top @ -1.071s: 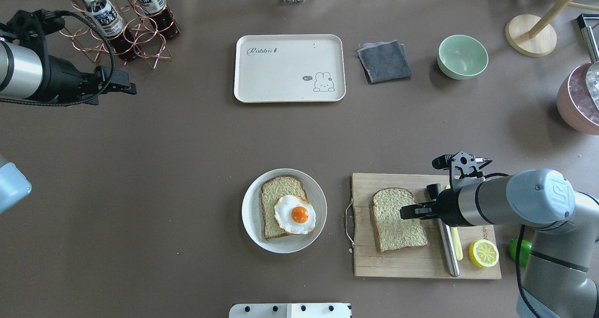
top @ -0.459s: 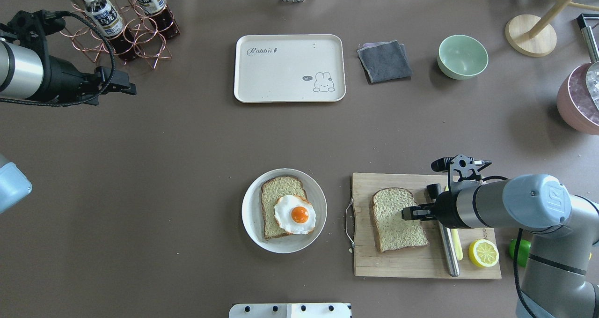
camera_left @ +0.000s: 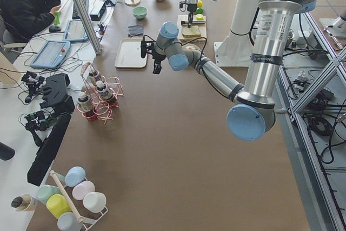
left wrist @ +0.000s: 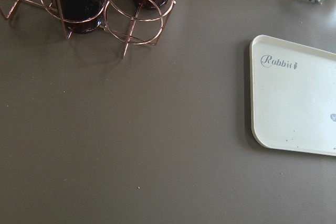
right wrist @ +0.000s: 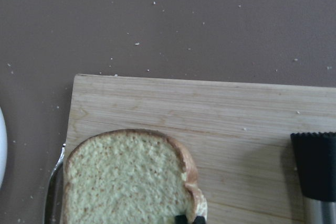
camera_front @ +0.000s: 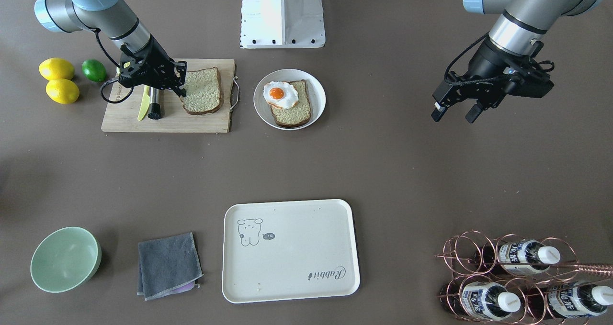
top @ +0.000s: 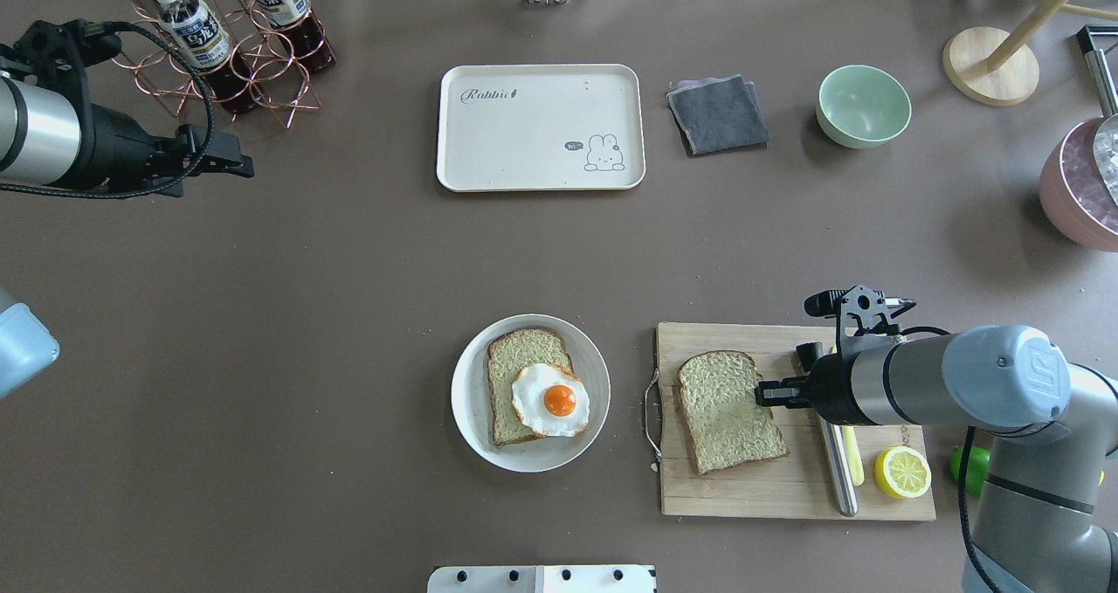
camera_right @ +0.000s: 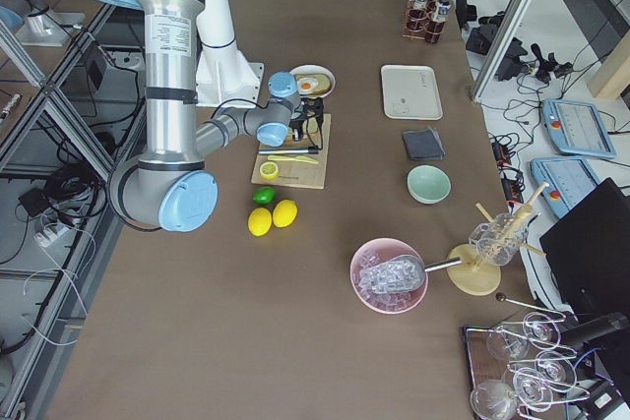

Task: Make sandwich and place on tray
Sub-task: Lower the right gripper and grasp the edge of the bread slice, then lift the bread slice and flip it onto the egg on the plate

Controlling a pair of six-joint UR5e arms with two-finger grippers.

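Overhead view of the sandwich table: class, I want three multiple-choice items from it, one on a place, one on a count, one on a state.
1. The fried egg lies: A on the grey cloth; B on bread on the round plate; C in the green bowl.
2. Bread slices in view: A one; B two; C four.
3. The tray is: A bare; B holding the plate; C holding the bowl.
Key: B, the egg tops the plate slice. B, that one plus the board slice on the cutting board. A, nothing lies on the tray.
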